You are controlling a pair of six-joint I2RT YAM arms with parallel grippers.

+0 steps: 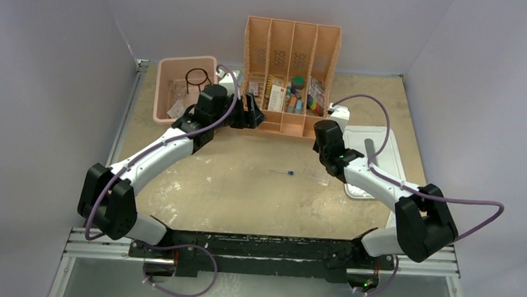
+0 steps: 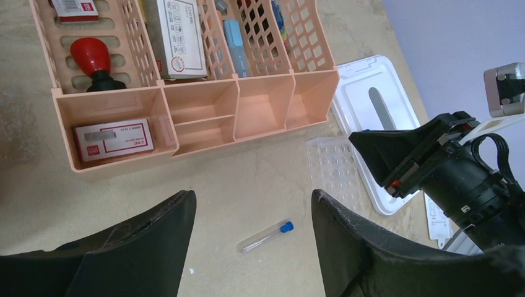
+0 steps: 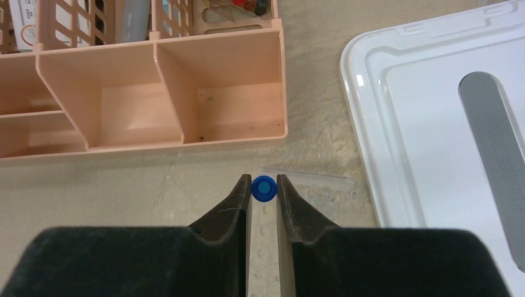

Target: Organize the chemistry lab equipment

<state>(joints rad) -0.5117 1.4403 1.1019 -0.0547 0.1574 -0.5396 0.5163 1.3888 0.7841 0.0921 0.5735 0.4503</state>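
A thin blue-capped tube lies on the table; in the left wrist view it lies below and between my open fingers. My left gripper is open and empty, hovering by the front of the orange organizer. My right gripper is shut on another blue-capped tube, held upright and seen end-on, above the clear plastic tube rack. The black wire ring tripod and clear packets are in the pink bin. Tongs and the white triangle are out of view.
The orange divider organizer stands at the back centre with colourful small items, boxes and a red stamp. The white lid lies flat at the right, beside the rack. Grey walls surround the table.
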